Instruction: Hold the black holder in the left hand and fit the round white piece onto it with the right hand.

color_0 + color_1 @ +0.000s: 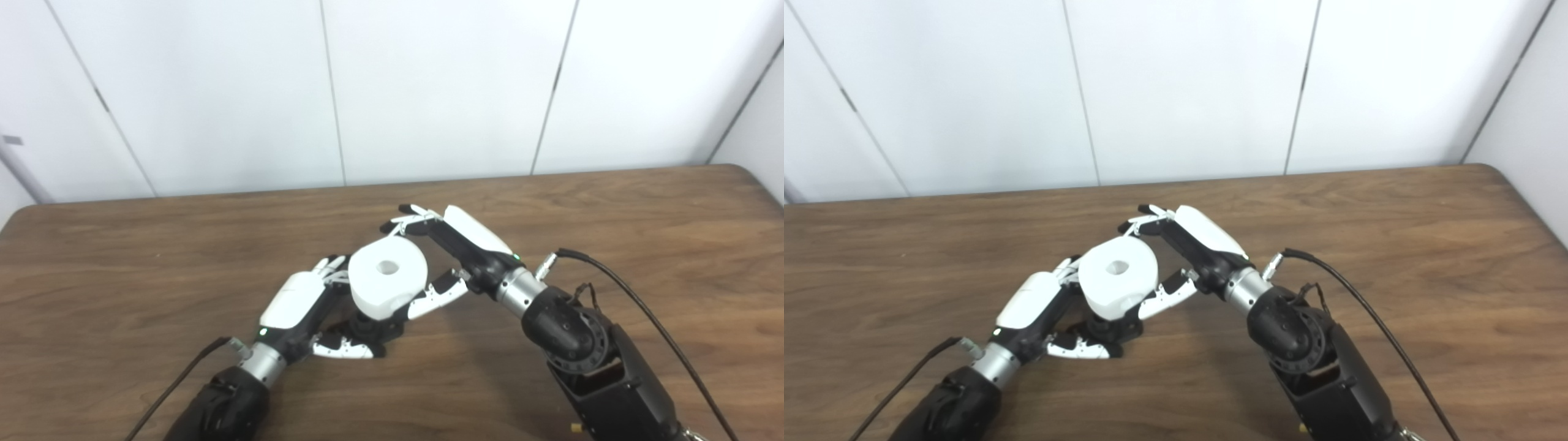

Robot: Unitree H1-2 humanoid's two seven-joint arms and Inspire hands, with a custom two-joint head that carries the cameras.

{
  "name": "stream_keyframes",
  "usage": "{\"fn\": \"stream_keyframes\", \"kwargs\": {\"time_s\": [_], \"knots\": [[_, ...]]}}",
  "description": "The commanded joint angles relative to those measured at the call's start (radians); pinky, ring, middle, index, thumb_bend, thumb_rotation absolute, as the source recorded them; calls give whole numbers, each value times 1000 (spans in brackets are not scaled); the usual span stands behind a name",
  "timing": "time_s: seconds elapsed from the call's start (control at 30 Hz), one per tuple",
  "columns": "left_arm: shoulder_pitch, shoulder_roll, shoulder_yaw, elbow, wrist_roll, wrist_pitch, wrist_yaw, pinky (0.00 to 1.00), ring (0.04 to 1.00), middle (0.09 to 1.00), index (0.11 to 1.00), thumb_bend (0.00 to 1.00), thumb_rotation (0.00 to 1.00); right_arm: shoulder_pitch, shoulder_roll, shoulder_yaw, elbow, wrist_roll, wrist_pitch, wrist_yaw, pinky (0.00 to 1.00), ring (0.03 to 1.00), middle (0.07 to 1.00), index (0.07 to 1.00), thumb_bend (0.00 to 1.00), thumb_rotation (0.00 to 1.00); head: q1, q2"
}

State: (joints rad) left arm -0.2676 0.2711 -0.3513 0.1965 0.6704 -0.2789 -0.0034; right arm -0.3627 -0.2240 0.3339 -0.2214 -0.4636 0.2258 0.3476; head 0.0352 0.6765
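The round white piece (387,275), a thick ring with a centre hole, sits tilted on top of the black holder (373,329), whose base shows just beneath it. My left hand (306,303) wraps the holder from the left, thumb along its front, fingers behind. My right hand (450,251) comes in from the right: its fingers curl over the far rim of the white piece and its thumb presses the near right side. Most of the holder is hidden by the white piece and my hands.
A brown wooden table (612,208) spreads out on all sides, its rounded far corners against a white panelled wall (429,86). Black cables run from both wrists toward the near edge.
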Motion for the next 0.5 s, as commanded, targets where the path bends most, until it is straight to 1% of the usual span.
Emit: {"fn": "stream_keyframes", "kwargs": {"time_s": [0.0,0.2,0.47], "knots": [[2,-3,-27,0,35,14,-21,1000,968,804,483,524,52,-36,11,-1,-22,9,-34,-7,1000,969,821,486,509,149,6,1],[3,-2,-35,-3,34,2,-6,1000,967,801,482,524,53,-29,24,10,0,3,-46,-19,1000,963,814,486,510,149,19,4],[6,-7,-42,-22,38,19,-6,1000,966,801,482,524,53,-17,29,2,37,11,-71,-26,1000,968,819,486,509,147,31,6]]}}
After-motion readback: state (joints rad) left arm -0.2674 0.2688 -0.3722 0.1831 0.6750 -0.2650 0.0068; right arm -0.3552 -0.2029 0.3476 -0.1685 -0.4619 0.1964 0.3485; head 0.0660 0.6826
